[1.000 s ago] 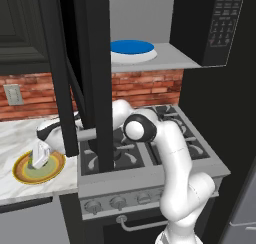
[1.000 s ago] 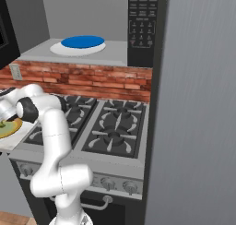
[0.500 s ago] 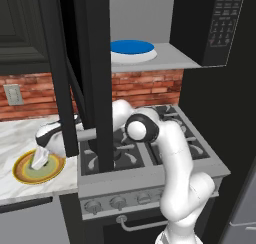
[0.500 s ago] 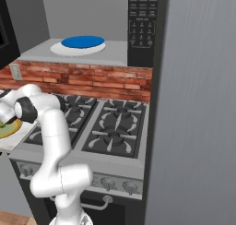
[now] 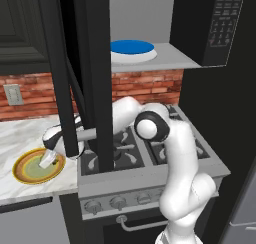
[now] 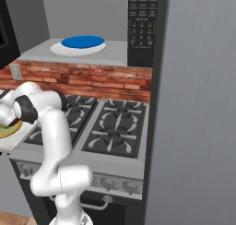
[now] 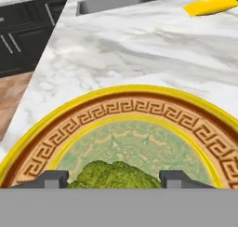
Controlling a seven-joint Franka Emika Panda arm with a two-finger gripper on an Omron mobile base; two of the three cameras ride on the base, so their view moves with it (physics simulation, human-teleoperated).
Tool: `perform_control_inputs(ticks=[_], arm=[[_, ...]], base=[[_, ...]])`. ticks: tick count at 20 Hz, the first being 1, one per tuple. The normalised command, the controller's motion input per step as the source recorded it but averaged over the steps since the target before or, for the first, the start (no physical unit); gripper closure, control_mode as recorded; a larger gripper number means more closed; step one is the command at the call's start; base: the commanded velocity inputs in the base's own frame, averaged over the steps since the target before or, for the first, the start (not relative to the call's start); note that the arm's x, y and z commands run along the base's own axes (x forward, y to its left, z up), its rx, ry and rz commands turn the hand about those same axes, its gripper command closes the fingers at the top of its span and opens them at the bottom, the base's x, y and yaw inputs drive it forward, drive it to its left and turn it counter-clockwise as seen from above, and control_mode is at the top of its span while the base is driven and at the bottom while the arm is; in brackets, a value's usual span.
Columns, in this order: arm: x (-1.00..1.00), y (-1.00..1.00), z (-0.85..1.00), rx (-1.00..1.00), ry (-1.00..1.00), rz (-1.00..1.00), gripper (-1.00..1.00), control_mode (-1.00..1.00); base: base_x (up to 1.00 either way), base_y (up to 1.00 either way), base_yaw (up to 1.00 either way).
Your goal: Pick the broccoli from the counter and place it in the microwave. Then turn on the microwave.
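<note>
The broccoli (image 7: pixel 116 174), a lumpy green floret, lies on a yellow-rimmed patterned plate (image 7: pixel 139 110) on the white marble counter (image 7: pixel 139 49). My gripper (image 7: pixel 115 178) is low over the plate, its two dark fingertips (image 7: pixel 51 178) standing close on either side of the floret, open. In the left base view the gripper (image 5: pixel 47 161) hangs over the plate (image 5: pixel 25 172) at the counter's (image 5: pixel 20 133) front, and it hides the floret. The microwave (image 5: pixel 215 23) sits up high to the right, its grey interior exposed.
A white dish with a blue centre (image 5: pixel 132 48) rests inside the microwave's grey cavity. The open black microwave door (image 5: pixel 95 63) hangs in front of my arm. A black gas stovetop (image 6: pixel 110 127) lies to the right of the counter. A sink (image 7: pixel 116 0) and a yellow object (image 7: pixel 211 5) lie further along the counter.
My gripper has sunk a little lower onto the plate, and its fingers have drawn closer together around the broccoli.
</note>
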Motion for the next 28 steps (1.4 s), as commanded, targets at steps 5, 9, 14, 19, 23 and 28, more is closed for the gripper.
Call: perform_control_inputs(ticks=[5, 9, 14, 19, 23, 28], arm=[[-0.35, -0.25, 0.45, 0.1, 0.0, -0.09, 1.0, -1.0], [-0.4, -0.22, 0.98, 0.18, 0.0, -0.07, 1.0, -1.0], [-0.21, -0.63, 0.9, 0.08, 0.0, -0.14, 1.0, -1.0], [-0.02, -0.87, 0.25, 0.0, 0.0, -0.14, 1.0, -1.0], [-0.01, -0.92, 0.11, 0.0, 0.0, -0.12, 1.0, -1.0], [-0.01, -0.94, 0.41, 0.0, 0.0, -0.11, 1.0, -1.0]], base=[[0.0, 0.0, 0.0], [0.0, 0.0, 0.0], [0.0, 0.0, 0.0], [0.0, 0.0, 0.0], [0.0, 0.0, 0.0], [0.0, 0.0, 0.0]])
